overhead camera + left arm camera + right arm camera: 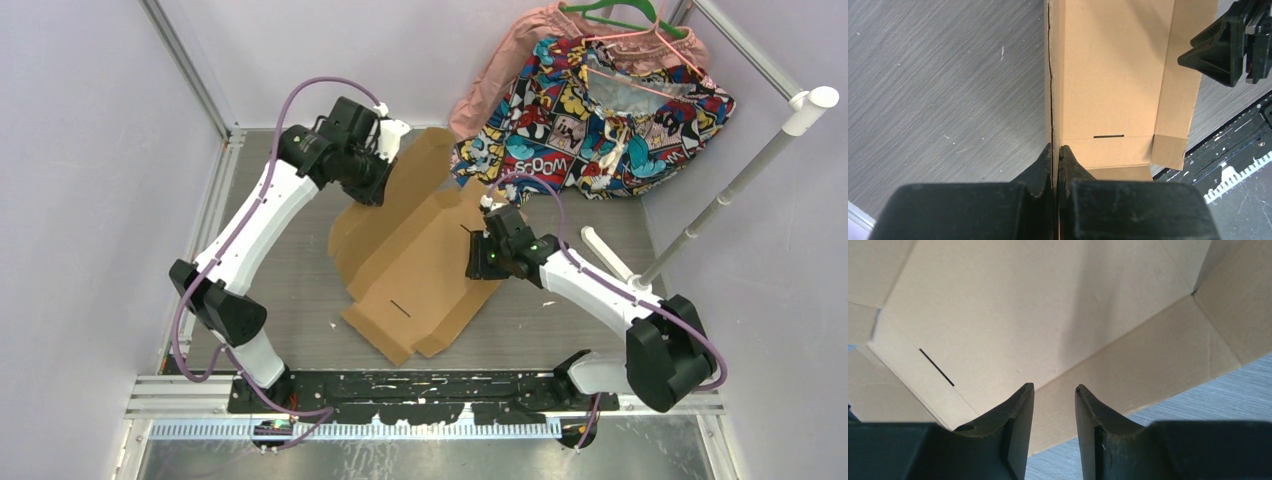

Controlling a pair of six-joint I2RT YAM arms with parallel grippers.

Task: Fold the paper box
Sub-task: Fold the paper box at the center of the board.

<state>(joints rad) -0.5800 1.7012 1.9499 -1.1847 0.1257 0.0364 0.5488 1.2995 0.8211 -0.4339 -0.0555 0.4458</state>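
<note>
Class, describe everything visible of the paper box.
The paper box is plain brown corrugated cardboard, a die-cut sheet partly folded, lying slantwise on the table. One end panel has a short slit. One long flap stands raised, its edge pinched by the left gripper; the right gripper stands open by the opposite flap.

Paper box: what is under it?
The paper box rests on the grey table, which shows around its edges. Anything beneath the cardboard is hidden.

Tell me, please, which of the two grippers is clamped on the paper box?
The left gripper: its jaws are pinched shut on a raised edge of the paper box. The right gripper has its jaws apart, gripping nothing.
</note>
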